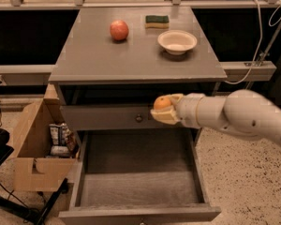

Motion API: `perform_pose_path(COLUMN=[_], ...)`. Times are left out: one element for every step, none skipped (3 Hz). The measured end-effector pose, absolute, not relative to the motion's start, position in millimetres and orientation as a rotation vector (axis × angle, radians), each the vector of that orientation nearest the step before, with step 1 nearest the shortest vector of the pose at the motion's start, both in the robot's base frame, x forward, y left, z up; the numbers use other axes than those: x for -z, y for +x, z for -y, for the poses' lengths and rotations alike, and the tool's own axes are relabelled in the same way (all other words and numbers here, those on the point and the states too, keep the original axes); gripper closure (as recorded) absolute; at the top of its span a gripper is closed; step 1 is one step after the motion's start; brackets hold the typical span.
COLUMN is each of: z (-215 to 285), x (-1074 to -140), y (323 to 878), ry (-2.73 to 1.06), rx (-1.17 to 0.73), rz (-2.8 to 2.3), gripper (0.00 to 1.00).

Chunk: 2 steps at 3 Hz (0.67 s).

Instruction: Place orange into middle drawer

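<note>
My gripper (162, 109) is shut on the small bright orange (162, 102) and holds it in front of the cabinet, level with the shallow drawer front with the knob (139, 118). It hangs above the back right part of the open middle drawer (139, 188), a wide grey drawer pulled out toward me with a bare wood-grain floor. My pale arm (234, 114) reaches in from the right.
On the cabinet top (84, 60) sit a reddish apple (119, 30), a green and yellow sponge (157, 21) and a white bowl (177, 41). A cardboard box (35, 149) with packets stands on the floor to the left. A cable (257, 36) hangs at the right.
</note>
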<state>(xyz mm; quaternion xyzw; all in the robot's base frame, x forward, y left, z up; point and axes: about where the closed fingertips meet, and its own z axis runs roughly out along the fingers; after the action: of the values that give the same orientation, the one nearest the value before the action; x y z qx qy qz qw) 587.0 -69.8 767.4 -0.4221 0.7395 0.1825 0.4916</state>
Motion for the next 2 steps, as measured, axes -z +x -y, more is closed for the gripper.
perform_pose_path(z=[56.1,53.9], x=[-699.2,-636.4], y=[591.8,594.7], ry=[-1.009,-0.965], rx=[-0.535,-0.616], rz=[-1.753,-1.727], gripper=[1.0,1.0])
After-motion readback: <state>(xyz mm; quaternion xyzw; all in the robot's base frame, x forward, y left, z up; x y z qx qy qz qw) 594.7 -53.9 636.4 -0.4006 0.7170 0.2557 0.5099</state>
